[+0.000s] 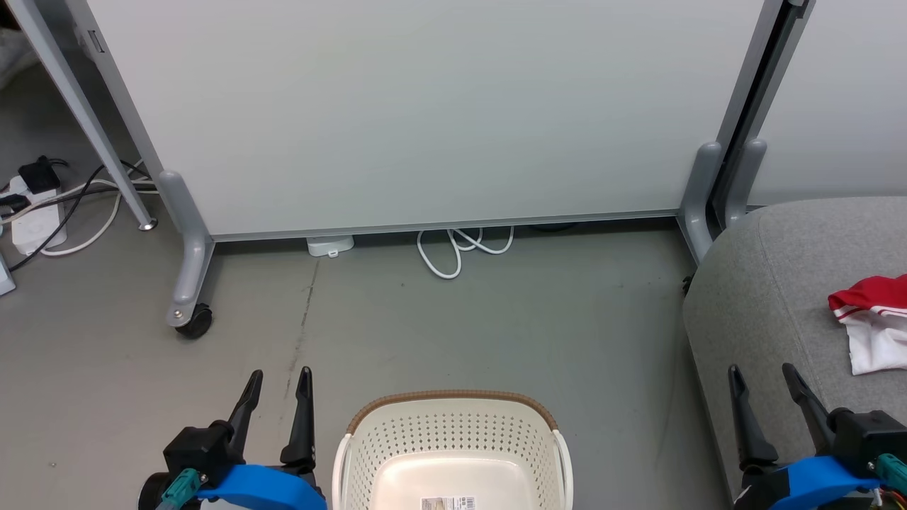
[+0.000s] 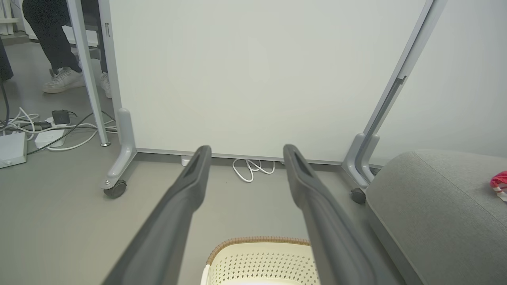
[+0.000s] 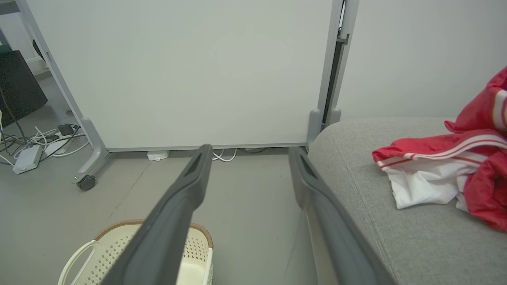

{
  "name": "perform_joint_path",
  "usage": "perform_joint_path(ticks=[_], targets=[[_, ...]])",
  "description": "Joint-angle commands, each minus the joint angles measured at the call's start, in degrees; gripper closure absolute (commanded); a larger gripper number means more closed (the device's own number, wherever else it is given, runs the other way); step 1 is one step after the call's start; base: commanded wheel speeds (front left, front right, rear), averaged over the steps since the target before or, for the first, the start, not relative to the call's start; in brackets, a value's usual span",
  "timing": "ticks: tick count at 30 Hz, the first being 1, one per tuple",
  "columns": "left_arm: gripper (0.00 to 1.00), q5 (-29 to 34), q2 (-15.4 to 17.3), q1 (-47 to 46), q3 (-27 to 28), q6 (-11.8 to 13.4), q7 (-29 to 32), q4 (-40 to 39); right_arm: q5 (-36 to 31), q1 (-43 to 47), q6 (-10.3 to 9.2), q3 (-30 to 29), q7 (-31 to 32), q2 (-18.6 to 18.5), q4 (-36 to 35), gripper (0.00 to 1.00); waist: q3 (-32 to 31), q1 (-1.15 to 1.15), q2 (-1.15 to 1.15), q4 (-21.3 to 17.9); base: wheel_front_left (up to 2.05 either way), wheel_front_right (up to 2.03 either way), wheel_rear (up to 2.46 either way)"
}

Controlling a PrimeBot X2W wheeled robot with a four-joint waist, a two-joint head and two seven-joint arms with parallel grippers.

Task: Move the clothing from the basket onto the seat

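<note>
Grey floor (image 1: 496, 319) and a pale wheeled partition (image 1: 425, 106) fill the top of the head view, with a white cable (image 1: 457, 251) looped at its foot. At bottom centre, the laundry basket (image 1: 453, 397) shows its cream bottom and a label. The red-and-white clothing (image 1: 875, 319) lies crumpled on the grey seat (image 1: 765, 283) at the right edge, well apart from the basket. The left gripper (image 1: 280, 374) sits at lower left, fingers spread, just beside the basket. The right gripper (image 1: 762, 368) sits at lower right, fingers spread too, seen against the seat.
</note>
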Motion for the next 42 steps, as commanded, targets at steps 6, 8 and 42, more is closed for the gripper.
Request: perform_joint_path(ticks=[6, 8, 42], targets=[[0.00, 0.3, -0.2, 0.1, 0.0, -0.2, -0.2, 0.5, 1.0, -0.6, 0.01, 0.0, -0.3, 0.1, 0.7, 0.00, -0.1, 0.00, 0.00, 0.0, 0.00, 0.00, 0.00], [0.00, 0.2, -0.3, 0.3, -0.1, -0.2, -0.2, 0.6, 1.2, -0.6, 0.01, 0.1, -0.3, 0.1, 0.8, 0.00, -0.1, 0.00, 0.00, 0.0, 0.00, 0.00, 0.00], [1.00, -20.6, -0.9, 2.2, 4.0, 0.0, 6.3, 1.0, 24.9, -1.6, 0.00, 0.4, 3.4, 0.6, 6.5, 1.00, 0.2, 0.01, 0.00, -1.0, 0.00, 0.00, 0.00]])
